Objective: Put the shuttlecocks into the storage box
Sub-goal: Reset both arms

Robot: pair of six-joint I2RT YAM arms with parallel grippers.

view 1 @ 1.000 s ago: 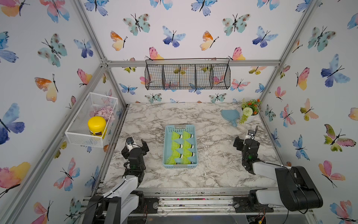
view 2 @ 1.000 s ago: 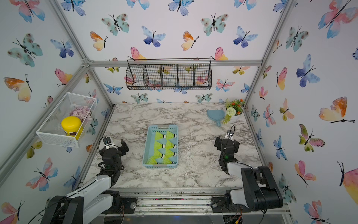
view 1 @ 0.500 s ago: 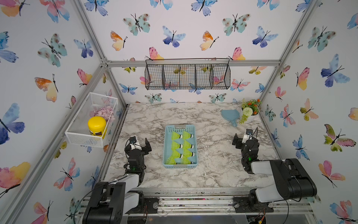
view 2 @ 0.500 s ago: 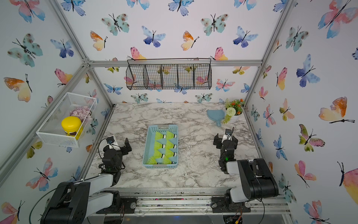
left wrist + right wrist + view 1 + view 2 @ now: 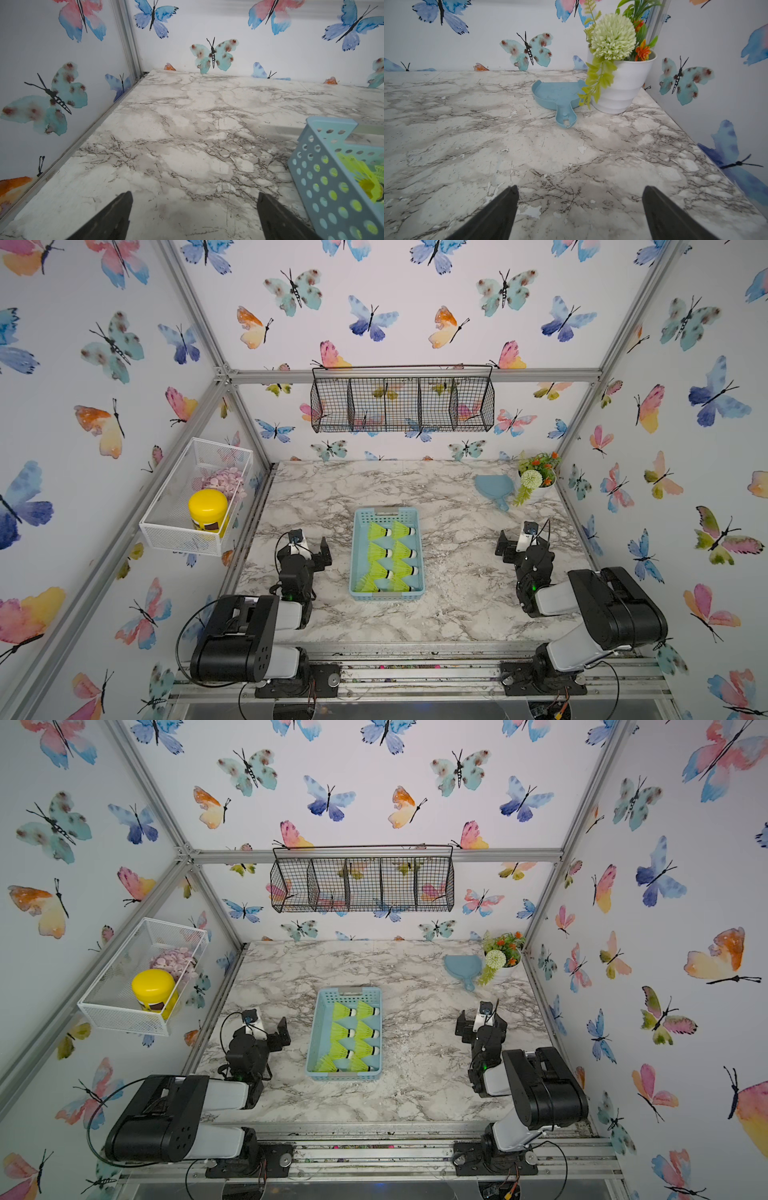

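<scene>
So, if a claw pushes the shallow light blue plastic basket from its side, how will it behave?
It would probably slide, not tip: the shallow light blue plastic basket sits flat on the marble-patterned tabletop. It likely is light, as its walls are thin and perforated. The neon yellow-green plastic shuttlecocks lie loose inside, so they may shift.

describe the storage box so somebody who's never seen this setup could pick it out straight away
On the marble table, look at the middle: the storage box is the shallow light blue rectangular basket lying there, holding neon yellow-green shuttlecocks. Unlike the flat blue dustpan beside the potted plant in the far right corner, it has perforated walls all round.
</scene>
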